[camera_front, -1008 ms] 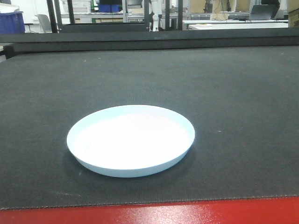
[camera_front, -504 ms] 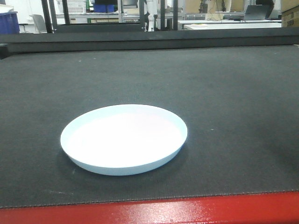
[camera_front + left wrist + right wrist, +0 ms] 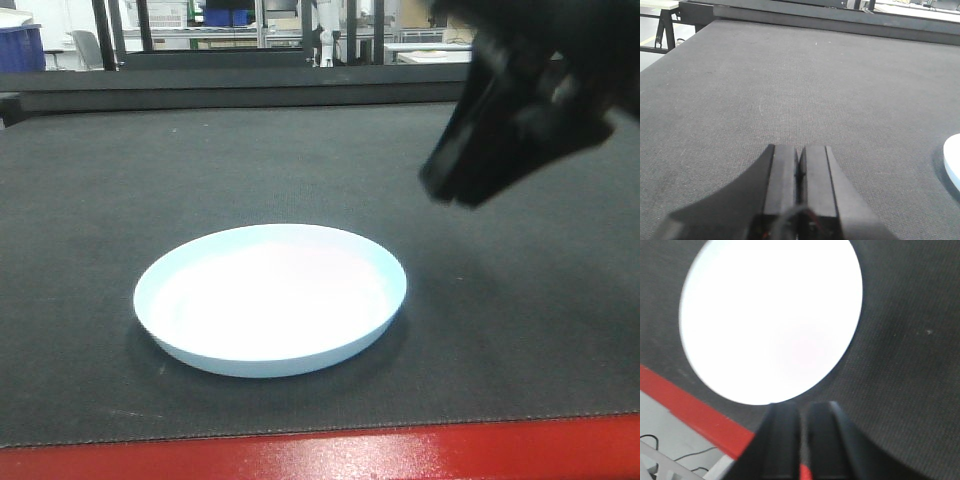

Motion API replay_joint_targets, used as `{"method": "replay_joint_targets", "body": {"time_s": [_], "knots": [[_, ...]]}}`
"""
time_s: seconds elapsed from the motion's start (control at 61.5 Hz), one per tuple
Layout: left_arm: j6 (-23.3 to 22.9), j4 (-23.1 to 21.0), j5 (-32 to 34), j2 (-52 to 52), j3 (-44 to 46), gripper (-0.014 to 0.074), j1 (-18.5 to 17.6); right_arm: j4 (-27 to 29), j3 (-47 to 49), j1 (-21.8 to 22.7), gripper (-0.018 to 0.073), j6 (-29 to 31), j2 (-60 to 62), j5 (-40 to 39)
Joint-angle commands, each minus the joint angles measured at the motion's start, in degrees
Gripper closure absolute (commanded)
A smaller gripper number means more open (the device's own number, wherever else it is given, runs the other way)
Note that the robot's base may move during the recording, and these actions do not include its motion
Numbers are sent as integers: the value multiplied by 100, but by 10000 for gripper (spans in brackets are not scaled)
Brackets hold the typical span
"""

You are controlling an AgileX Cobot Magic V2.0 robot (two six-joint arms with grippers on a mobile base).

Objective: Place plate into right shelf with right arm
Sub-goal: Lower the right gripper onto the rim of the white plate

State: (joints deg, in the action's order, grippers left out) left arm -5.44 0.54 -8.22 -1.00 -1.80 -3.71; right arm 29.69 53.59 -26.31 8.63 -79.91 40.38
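The pale blue-white plate (image 3: 270, 300) lies flat on the dark mat near the table's front edge. It fills the top of the right wrist view (image 3: 770, 315), and its rim shows at the right edge of the left wrist view (image 3: 952, 160). My right gripper (image 3: 450, 190) hangs in the air above and to the right of the plate, blurred. In its own view the right gripper (image 3: 802, 407) is empty, with jaws nearly together, tips over the plate's near rim. My left gripper (image 3: 799, 147) is shut and empty, low over the mat left of the plate. The steel shelf is out of view.
The dark grey mat (image 3: 300, 160) covers the table, with a raised dark ledge (image 3: 250, 85) along its back. The red table edge (image 3: 400, 450) runs along the front and also shows in the right wrist view (image 3: 690, 400). Frames and blue bins (image 3: 20, 45) stand far behind.
My right gripper has come into the front view at the upper right, where it did not show before. The view shifted slightly; the plate lies as before.
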Motion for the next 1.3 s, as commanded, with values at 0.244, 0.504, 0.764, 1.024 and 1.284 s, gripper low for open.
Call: {"method": "replay_joint_targets", "body": {"time_s": [0.244,0.504,0.764,1.024,1.284], "knots": [[-34,-13,483,-24,-57,643,-38,173,615,-3,-66,89,-932,-551],[-34,-13,483,-24,-57,643,-38,173,986,-3,-66,89,-1473,-479],[-34,-13,483,-24,-57,643,-38,196,1036,-3,-64,89,-1644,-480],[-34,-13,483,-24,-57,643,-38,266,1036,-3,-55,83,-1821,-425],[-34,-13,483,-24,-57,643,-38,405,1036,-3,270,83,-1916,-387]]}}
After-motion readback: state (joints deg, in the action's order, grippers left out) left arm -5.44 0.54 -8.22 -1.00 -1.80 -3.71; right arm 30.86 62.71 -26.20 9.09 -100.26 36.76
